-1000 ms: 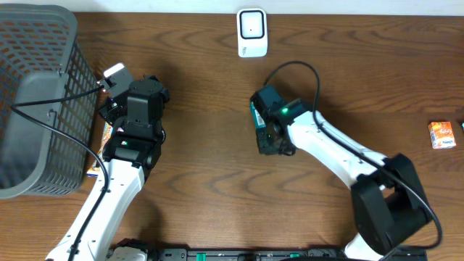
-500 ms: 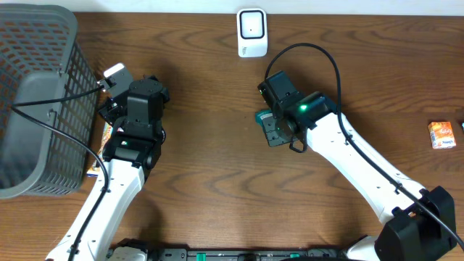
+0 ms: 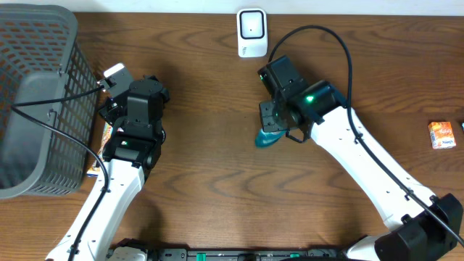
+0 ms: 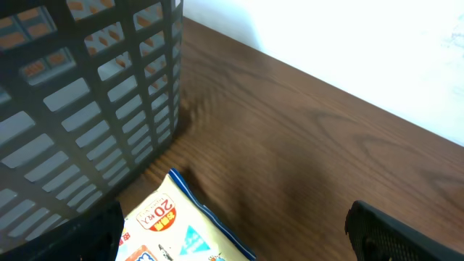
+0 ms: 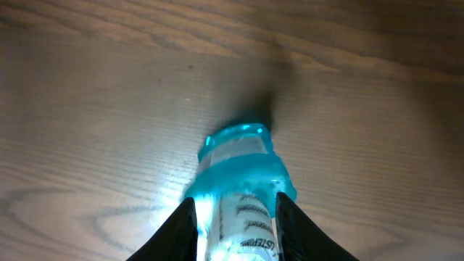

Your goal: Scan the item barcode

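Here the right fingers (image 5: pixel 180 235) clamp the teal bottle (image 5: pixel 243 174) between them, its base pointing beyond their tips toward the worktop (image 5: pixel 87 109). If the smooth bottle twists in that grip, its barcode could miss the white scanner (image 3: pixel 251 32), which is well apart. The left fingers (image 4: pixel 384 228) gape wide, empty.

soft, even light is falling on the table (image 3: pixel 210 181) from above. in my right wrist view white glare is blooming on the wood beside the bottle (image 5: pixel 239 181), which is blurring up close; in my left, the wall (image 4: pixel 348 43) is washing out.
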Motion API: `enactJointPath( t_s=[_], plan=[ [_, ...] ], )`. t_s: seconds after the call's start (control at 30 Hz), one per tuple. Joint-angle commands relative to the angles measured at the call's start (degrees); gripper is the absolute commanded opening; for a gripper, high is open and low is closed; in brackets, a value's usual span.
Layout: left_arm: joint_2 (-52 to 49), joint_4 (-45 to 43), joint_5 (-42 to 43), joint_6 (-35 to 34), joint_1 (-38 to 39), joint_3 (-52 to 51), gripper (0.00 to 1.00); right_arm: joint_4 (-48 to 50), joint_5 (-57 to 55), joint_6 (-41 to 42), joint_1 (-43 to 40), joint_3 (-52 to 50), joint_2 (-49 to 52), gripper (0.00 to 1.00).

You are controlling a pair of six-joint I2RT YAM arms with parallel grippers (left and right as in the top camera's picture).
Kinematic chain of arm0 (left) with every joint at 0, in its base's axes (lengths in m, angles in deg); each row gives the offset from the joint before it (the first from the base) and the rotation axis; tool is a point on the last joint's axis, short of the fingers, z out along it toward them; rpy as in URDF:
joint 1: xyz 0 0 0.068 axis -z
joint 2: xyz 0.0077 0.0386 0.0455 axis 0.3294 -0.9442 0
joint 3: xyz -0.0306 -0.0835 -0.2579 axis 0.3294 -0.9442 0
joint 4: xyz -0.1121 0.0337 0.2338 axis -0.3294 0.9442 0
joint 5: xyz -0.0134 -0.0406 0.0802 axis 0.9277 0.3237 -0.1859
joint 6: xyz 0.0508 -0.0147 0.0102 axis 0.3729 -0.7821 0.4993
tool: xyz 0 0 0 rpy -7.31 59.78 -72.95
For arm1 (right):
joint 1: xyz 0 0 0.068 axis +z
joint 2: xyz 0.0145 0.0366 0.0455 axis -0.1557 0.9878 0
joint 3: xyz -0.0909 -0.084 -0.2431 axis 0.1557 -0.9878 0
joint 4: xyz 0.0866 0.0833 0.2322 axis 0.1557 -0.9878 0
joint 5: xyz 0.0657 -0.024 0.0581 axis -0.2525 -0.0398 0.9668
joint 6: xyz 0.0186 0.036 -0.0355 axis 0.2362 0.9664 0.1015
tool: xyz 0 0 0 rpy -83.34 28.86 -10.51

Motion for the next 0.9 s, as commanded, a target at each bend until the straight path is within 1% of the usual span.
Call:
enactJointPath(
  t_s=[0.0, 0.1, 0.17, 0.23, 0.27, 0.37, 0.4, 0.47, 0.5, 0.53, 0.57, 0.63, 0.67, 0.7, 0.73, 0.83, 0.87],
  plan=[
    [-0.3, 0.0, -1.4, -0.1, -0.3, -0.4, 0.98, -1.6, 0.9, 0.7, -0.4, 1.7, -0.4, 0.31],
    [-0.3, 0.0, -1.4, -0.1, -0.3, -0.4, 0.98, -2.7, 0.9, 0.8, -0.4, 1.6, -0.3, 0.32],
    [-0.3, 0.0, -1.4, -0.1, -0.3, -0.4, 0.98, -3.1, 0.9, 0.8, -0.4, 1.6, -0.3, 0.35],
    [-0.3, 0.0, -1.4, -0.1, -0.3, -0.4, 0.98, -2.9, 0.9, 0.8, -0.4, 1.6, -0.3, 0.46],
    [-0.3, 0.0, -1.4, -0.1, -0.3, -0.4, 0.98, -2.6, 0.9, 1.2, -0.4, 1.6, -0.3, 0.55],
    [-0.3, 0.0, -1.4, -0.1, -0.3, -0.4, 0.98, -1.8, 0.8, 2.9, -0.4, 1.6, -0.3, 0.70],
    [-0.3, 0.0, -1.4, -0.1, -0.3, -0.4, 0.98, -1.6, 0.8, 4.3, -0.4, 1.6, -0.3, 0.73],
    [-0.3, 0.0, -1.4, -0.1, -0.3, -0.4, 0.98, -2.0, 0.8, 10.5, -0.4, 1.6, -0.3, 0.75],
    [-0.3, 0.0, -1.4, -0.1, -0.3, -0.4, 0.98, -3.0, 0.9, 15.7, -0.7, 1.6, -0.3, 0.79],
    [-0.3, 0.0, -1.4, -0.1, -0.3, -0.4, 0.98, -4.9, 0.9, 23.0, -1.1, 1.6, -0.4, 0.80],
    [-0.3, 0.0, -1.4, -0.1, -0.3, -0.4, 0.98, -6.9, 0.9, 28.6, -1.5, 1.6, -0.4, 0.80],
    [-0.3, 0.0, -1.4, -0.1, -0.3, -0.4, 0.98, -12.7, 1.3, 40.9, -3.1, 1.6, -0.7, 0.86],
    [-0.3, 0.0, -1.4, -0.1, -0.3, -0.4, 0.98, -14.9, 1.4, 44.5, -4.0, 1.6, -1.0, 0.87],
    [-0.3, 0.0, -1.4, -0.1, -0.3, -0.4, 0.98, -16.6, 1.7, 46.8, -4.9, 1.6, -1.5, 0.88],
    [-0.3, 0.0, -1.4, -0.1, -0.3, -0.4, 0.98, -17.6, 2.1, 47.3, -5.7, 1.6, -2.3, 0.93],
    [-0.3, 0.0, -1.4, -0.1, -0.3, -0.4, 0.98, -18.7, 3.4, 46.8, -7.7, 1.6, -6.4, 0.94],
    [-0.3, 0.0, -1.4, -0.1, -0.3, -0.4, 0.98, -19.4, 3.5, 47.0, -8.2, 1.6, -8.3, 0.97]
  ],
)
